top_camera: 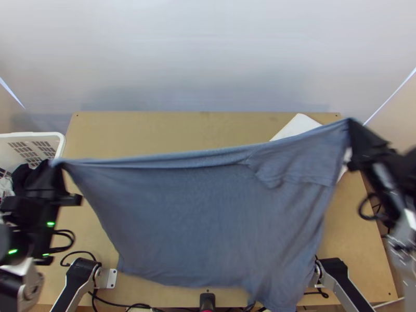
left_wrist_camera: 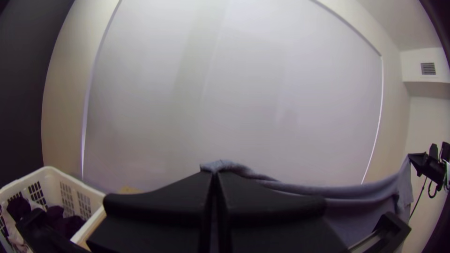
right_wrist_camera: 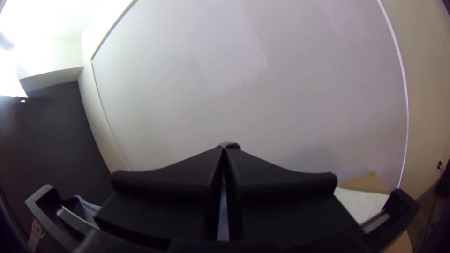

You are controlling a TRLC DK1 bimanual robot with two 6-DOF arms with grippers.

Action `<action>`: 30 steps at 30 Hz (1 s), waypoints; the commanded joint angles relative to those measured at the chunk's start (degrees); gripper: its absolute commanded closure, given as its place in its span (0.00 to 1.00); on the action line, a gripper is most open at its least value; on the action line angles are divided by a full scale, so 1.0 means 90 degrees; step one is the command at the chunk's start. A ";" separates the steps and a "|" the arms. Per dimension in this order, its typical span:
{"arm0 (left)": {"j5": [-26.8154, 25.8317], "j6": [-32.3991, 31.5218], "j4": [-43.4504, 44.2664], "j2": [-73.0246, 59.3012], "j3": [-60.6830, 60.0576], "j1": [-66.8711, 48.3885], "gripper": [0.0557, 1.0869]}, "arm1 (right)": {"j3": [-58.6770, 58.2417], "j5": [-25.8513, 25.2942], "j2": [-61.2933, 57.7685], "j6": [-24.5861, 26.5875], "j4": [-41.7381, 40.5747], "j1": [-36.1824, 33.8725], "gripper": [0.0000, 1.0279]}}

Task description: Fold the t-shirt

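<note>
At the near side, the blue-grey T-shirt (top_camera: 208, 223) drops its lower edge over the light wooden table (top_camera: 171, 132), one corner dangling lowest toward the near edge between the black-and-silver arm bases. The soft, matte knit is spread wide, lightly rippled, with a loose flap creased under its upper edge on the right. That upper edge is a rolled, taut band running between the two grippers. The left gripper (top_camera: 57, 164) has its wide flat black fingers pressed together on one upper corner, beside the slotted white plastic basket (top_camera: 58, 137) of dark cloth. The right gripper (top_camera: 351, 124), farther up the table, is closed on the other upper corner. Just behind the fabric lies a flat, straight-edged white item (top_camera: 296, 126). Beyond the taut band, smooth wood shows up to the table's straight far edge, and past that stands a broad, pale, smooth panel (top_camera: 208, 57).
</note>
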State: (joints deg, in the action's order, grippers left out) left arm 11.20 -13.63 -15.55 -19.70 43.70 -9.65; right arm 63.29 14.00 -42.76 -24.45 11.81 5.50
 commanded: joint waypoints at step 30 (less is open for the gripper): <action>-0.0307 -0.0439 0.5009 -0.7928 0.0027 0.0809 0.97 | -0.1417 -0.0071 -0.5532 -0.0204 -0.3695 0.0268 0.97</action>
State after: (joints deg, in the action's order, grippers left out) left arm 9.43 -17.15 28.42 -79.66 37.15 -4.62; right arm 46.59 13.93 -81.95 -26.02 -20.29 8.40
